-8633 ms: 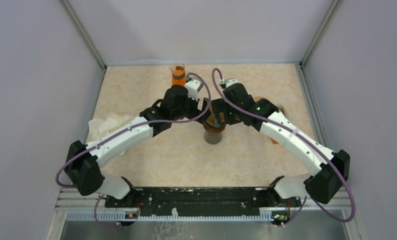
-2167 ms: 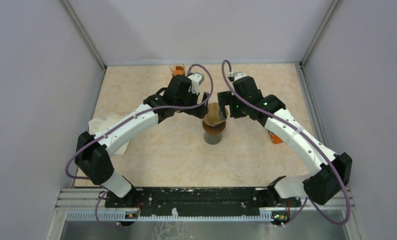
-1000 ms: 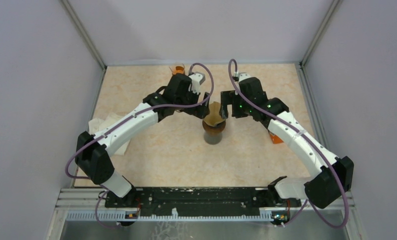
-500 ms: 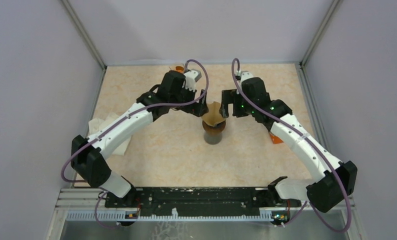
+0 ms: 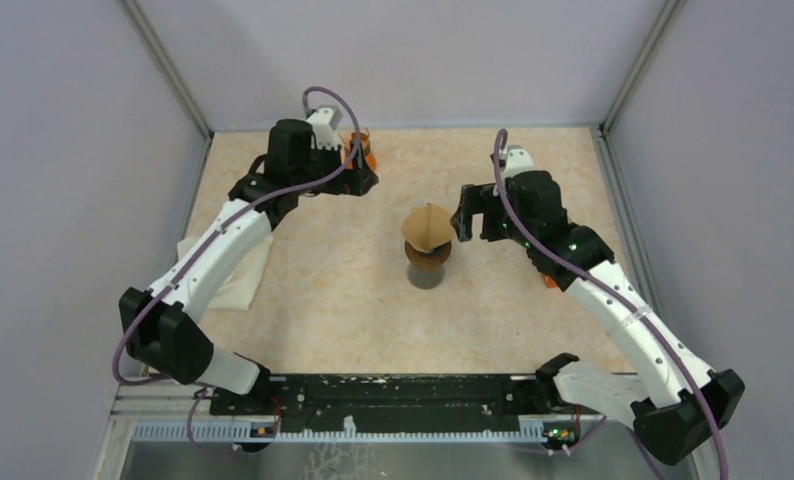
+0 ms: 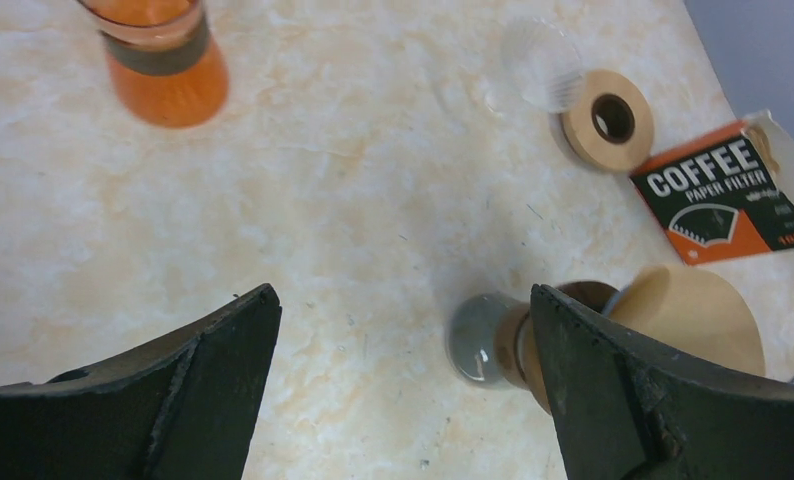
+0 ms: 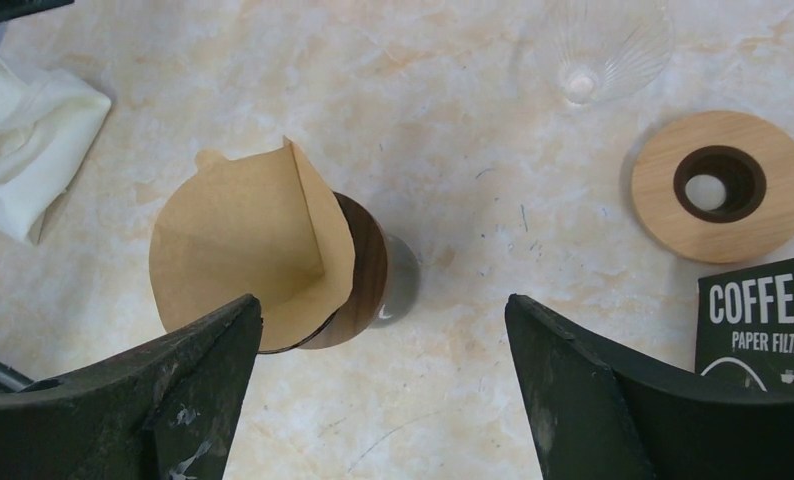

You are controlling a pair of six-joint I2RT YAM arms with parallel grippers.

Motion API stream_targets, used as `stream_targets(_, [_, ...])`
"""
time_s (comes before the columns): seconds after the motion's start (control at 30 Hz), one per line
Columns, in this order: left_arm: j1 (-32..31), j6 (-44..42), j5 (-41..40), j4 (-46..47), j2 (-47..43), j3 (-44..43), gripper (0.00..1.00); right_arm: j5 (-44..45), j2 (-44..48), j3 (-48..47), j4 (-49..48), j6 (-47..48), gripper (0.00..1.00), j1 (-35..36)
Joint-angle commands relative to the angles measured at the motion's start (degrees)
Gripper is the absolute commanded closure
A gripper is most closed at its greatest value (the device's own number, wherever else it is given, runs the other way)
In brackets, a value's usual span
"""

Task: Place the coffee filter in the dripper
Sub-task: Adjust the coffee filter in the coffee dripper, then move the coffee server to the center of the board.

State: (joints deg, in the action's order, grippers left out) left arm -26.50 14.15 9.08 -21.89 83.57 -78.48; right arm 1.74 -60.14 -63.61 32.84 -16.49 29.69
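The brown paper coffee filter (image 5: 426, 228) sits opened as a cone in the dripper (image 5: 429, 265), which has a dark wooden collar on a grey glass base, mid-table. In the right wrist view the filter (image 7: 248, 240) stands in the collar (image 7: 366, 270), up and left of my open right gripper (image 7: 383, 300), apart from it. The right gripper (image 5: 465, 215) hangs just right of the filter. My left gripper (image 5: 358, 178) is open at the back left, near the orange glass. Its wrist view shows the filter (image 6: 698, 315) and dripper (image 6: 518, 340) behind its right finger (image 6: 613, 400).
An orange glass vessel (image 5: 358, 150) stands at the back. A clear ribbed glass cone (image 7: 603, 40), a wooden ring (image 7: 723, 185) and a coffee filter pack (image 7: 763, 320) lie to the right. A white cloth (image 5: 218, 265) lies at the left edge.
Both arms have drawn away from the filter: the left swung to the back left by the orange glass, the right moved off to the right. The filter stays in the dripper.
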Motion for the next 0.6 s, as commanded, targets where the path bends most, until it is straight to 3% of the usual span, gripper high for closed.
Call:
stream_targets(0.0, [4.2, 2.8, -0.4, 4.4, 2.2, -0.4, 0.01, 2.5, 4.5, 2.0, -6.3, 1.3, 0.08, -0.8])
stream_targets(0.57, [15.4, 13.7, -1.2, 15.0, 26.5, -15.9, 0.11, 7.2, 8.1, 6.6, -7.7, 6.0, 0.08, -0.9])
